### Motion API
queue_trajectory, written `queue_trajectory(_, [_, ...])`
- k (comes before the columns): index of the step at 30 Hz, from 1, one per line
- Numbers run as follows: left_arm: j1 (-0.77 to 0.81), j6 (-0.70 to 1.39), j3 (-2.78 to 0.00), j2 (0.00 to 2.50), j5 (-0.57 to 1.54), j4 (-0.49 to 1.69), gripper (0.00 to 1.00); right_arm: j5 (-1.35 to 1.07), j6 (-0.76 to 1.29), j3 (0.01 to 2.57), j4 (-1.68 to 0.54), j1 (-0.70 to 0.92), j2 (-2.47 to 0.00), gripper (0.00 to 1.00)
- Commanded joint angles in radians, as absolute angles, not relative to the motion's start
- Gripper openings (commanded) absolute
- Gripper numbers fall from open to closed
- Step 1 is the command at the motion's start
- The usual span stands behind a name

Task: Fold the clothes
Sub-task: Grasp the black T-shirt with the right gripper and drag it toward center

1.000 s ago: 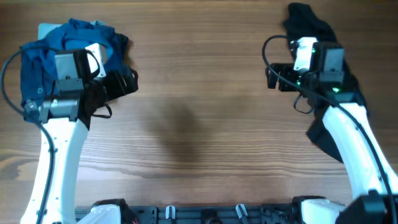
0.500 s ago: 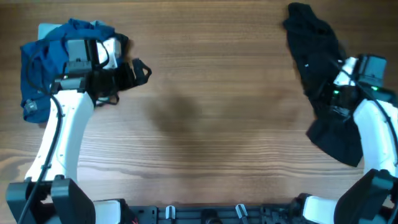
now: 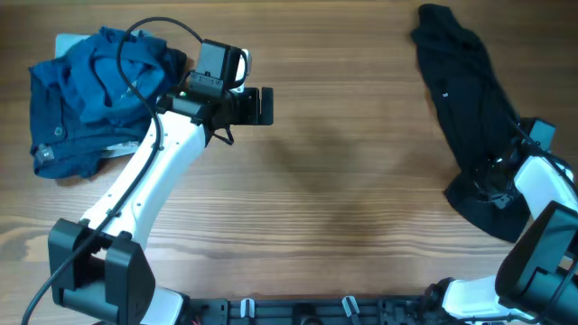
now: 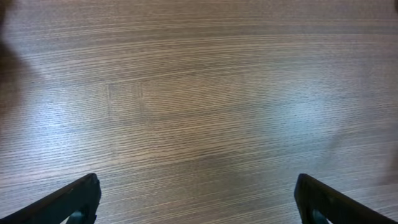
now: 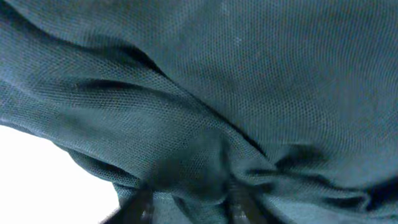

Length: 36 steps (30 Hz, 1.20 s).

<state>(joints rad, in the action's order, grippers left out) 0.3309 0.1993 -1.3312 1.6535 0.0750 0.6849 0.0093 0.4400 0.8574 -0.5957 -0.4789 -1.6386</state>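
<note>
Over at the right edge of the table (image 3: 343, 199), your right gripper (image 5: 189, 205) sat buried in the black garment (image 3: 465, 81), whose long axis ran near to far; whether its jaws pinched cloth, I could not tell. Your left gripper (image 3: 260, 106) hung wide open, empty, well apart.

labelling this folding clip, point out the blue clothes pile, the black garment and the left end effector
blue clothes pile (image 3: 86, 95), overhead view, middle of the crumpled heap
black garment (image 3: 462, 90), overhead view, upper part of the cloth
left end effector (image 3: 265, 106), overhead view, midway between its open fingertips
</note>
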Motion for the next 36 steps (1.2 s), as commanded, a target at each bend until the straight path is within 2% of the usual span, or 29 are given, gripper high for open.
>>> queue_trajectory(1, [0.330, 0.194, -1.341, 1.665, 0.058, 0.684, 0.99, 0.031, 0.446, 0.852, -0.583, -0.483, -1.652, 0.11])
queue_trajectory(2, [0.330, 0.194, -1.341, 1.666, 0.058, 0.684, 1.00, 0.030, 0.445, 0.852, -0.580, -0.483, -1.652, 0.04])
queue_trajectory(7, [0.330, 0.195, -1.341, 1.647, 0.058, 0.644, 0.99, -0.255, 0.248, 0.972, -0.673, -0.458, -1.578, 0.04])
queue_trajectory(11, [0.329, 0.194, -1.341, 1.589, 0.058, 0.635, 0.99, -0.337, 0.238, 1.110, -0.760, -0.263, -1.436, 0.04])
queue_trajectory(13, [0.329, 0.194, -1.341, 1.548, 0.058, 0.635, 1.00, -0.333, 0.292, 1.154, -0.738, -0.086, -1.409, 0.04])
queue_trajectory(18, [0.278, 0.194, -1.341, 1.396, 0.051, 0.674, 1.00, -0.245, 0.455, 1.159, -0.506, 0.269, -1.437, 0.04])
queue_trajectory(23, [0.149, 0.194, -1.341, 1.322, 0.051, 0.774, 0.99, -0.221, 0.554, 1.159, -0.236, 0.468, -1.582, 0.04])
queue_trajectory(27, [0.093, 0.194, -1.341, 1.325, 0.051, 0.805, 0.99, -0.271, 0.538, 1.159, -0.057, 0.571, -1.699, 0.05])
queue_trajectory(28, [0.086, 0.195, -1.341, 1.325, 0.051, 0.804, 0.99, -0.276, 0.508, 1.164, -0.048, 0.582, -1.699, 0.11])
queue_trajectory(31, [0.085, 0.221, -1.341, 1.326, 0.051, 0.805, 0.98, -0.238, 0.391, 1.240, -0.204, 0.553, -1.659, 0.75])
queue_trajectory(34, [0.096, 0.251, -1.341, 1.372, 0.094, 0.805, 0.96, -0.050, 0.290, 1.354, -0.489, 0.446, -1.625, 0.89])
queue_trajectory(36, [0.125, 0.243, -1.341, 1.451, 0.145, 0.802, 0.92, -0.006, 0.249, 1.380, -0.604, 0.347, -1.625, 0.92])
